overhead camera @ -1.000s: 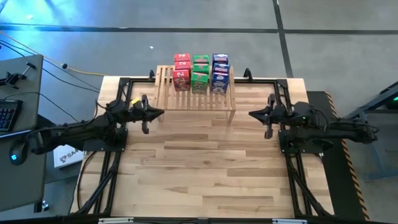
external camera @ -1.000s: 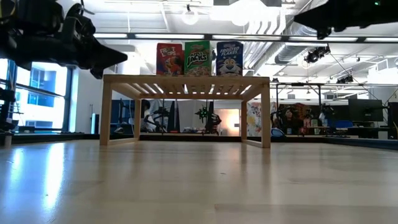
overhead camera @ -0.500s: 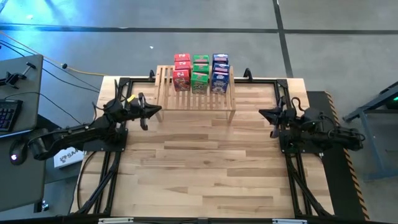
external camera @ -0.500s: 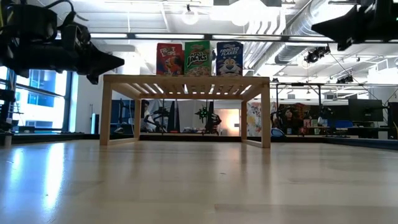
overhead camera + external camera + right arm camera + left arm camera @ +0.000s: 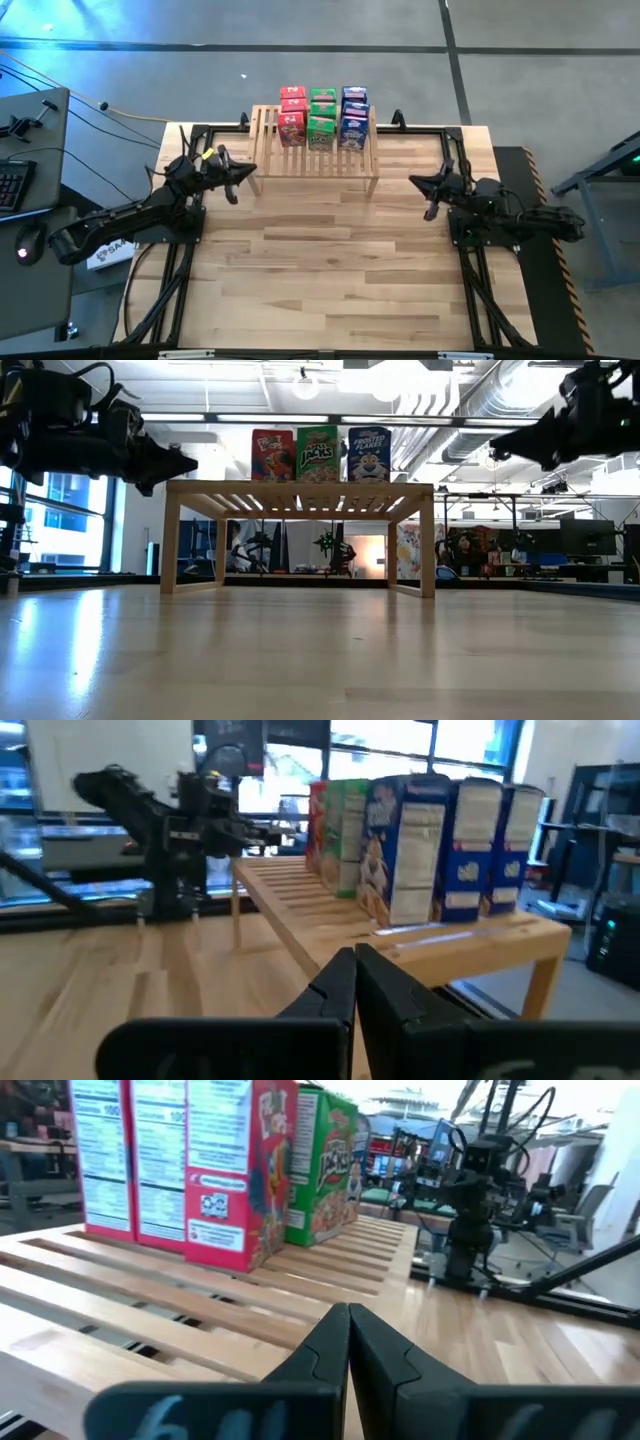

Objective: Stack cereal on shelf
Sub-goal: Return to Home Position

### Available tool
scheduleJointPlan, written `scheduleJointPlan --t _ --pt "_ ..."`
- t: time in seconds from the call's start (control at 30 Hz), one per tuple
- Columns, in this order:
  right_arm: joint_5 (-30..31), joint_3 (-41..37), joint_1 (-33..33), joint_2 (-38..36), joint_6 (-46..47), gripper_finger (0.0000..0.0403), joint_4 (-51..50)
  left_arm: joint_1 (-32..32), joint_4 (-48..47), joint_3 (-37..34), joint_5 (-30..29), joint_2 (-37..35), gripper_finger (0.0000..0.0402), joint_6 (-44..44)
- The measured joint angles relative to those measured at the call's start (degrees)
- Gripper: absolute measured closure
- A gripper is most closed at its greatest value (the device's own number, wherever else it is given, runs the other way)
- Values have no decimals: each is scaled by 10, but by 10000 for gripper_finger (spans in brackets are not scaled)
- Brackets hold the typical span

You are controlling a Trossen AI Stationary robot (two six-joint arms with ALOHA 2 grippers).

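1. While both arms hang apart from the rack, the high view shows the job as good as done. The cereal [image 5: 322, 128] stands on the shelf [image 5: 262, 150] at the table's 12 o'clock edge. It is in three files just beside one another: red boxes [image 5: 292, 112], green boxes [image 5: 322, 104] and blue boxes [image 5: 354, 112], each apparently three deep. No box lies on the plank tabletop [image 5: 330, 260]. The left gripper [image 5: 236, 180] sits at the shelf's 8 o'clock and the right gripper [image 5: 428, 192] at its 4 o'clock, neither touching it. Judging by this, only parking the arms is left. Grey floor surrounds the table, and a desk with a keyboard [image 5: 10, 185] stands at 9 o'clock.

2. At table height, the front box of each file stands upright on the slatted top with its printed face forward. The grippers float near shelf-top level, at its 9 and 3 o'clock. The pale planks shine with reflected light. Windows [image 5: 70, 510] lie at 9 o'clock, ceiling ducts [image 5: 440, 400] and lamps run along 12 o'clock, and lab equipment shows under the shelf.

3. From the left wrist, the fingers meet tip to tip with nothing between them. Red boxes stand close on the slats with green beyond, and the right arm [image 5: 470, 1210] is farther off.

4. From the right wrist, the fingers are likewise pressed together and empty. Blue boxes stand nearest, and the left arm [image 5: 170, 830] waits across the table.
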Motion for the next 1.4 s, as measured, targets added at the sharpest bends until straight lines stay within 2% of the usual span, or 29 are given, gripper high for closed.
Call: scheduleJointPlan --t 0.13,0.6,0.87,1.2,1.4 --pt "8 -47 0 0 11 403 47 11 -4 0 0 0 399 1" --pt "28 -46 -1 3 15 403 41 45 -53 2 17 -1 399 20" --pt "28 -46 -1 3 21 403 41 48 -28 0 27 -1 399 18" --pt "33 -47 -1 5 5 403 41 54 -41 0 28 -4 399 30" --pt "33 -47 -1 30 -15 403 41 54 -60 1 27 -4 399 28"
